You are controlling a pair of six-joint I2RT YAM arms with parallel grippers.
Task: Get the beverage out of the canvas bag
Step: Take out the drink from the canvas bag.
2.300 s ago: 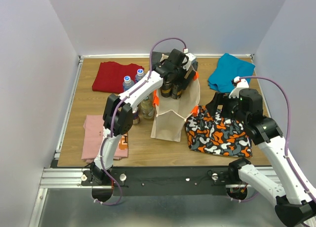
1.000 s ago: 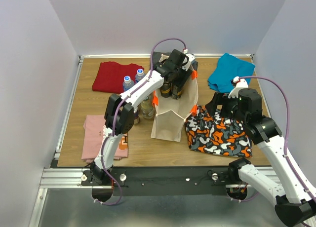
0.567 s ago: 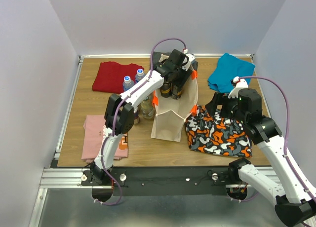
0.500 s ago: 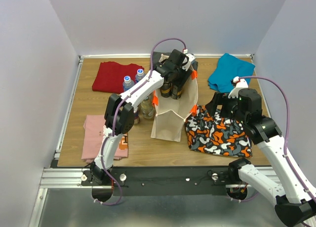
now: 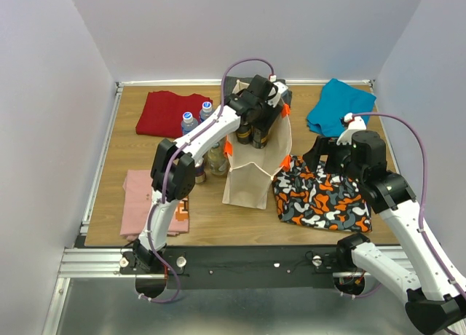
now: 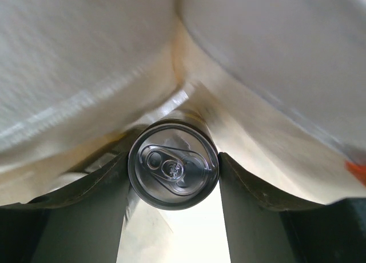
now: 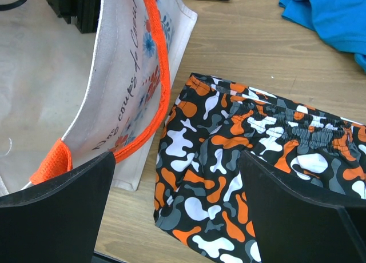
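At the near edge of the wooden counter (image 5: 218, 222), two white robot arms rise from their bases. Just beyond the right base lies a folded cloth with an orange, black and white camouflage print (image 5: 320, 196). The right fingers (image 7: 57, 217) hover over its far edge, spread wide and holding nothing. Near the left edge lies a folded pink cloth (image 5: 145, 200). In the middle, just beside the camouflage cloth, stands the canvas bag (image 5: 251, 171), tall, beige and upright, with orange pieces at its rim and its mouth open. The left arm reaches over that mouth, and the left fingers (image 6: 80, 217) pinch a drink can (image 6: 173, 171) from both sides. The can is upright within the bag's open top, canvas close around it, its silver pull-tab top facing the wrist camera. Left of the bag stand clear bottles with blue caps (image 5: 189, 120). Farthest away lie a red cloth (image 5: 171, 113) at left and a blue cloth (image 5: 338, 105) at right.
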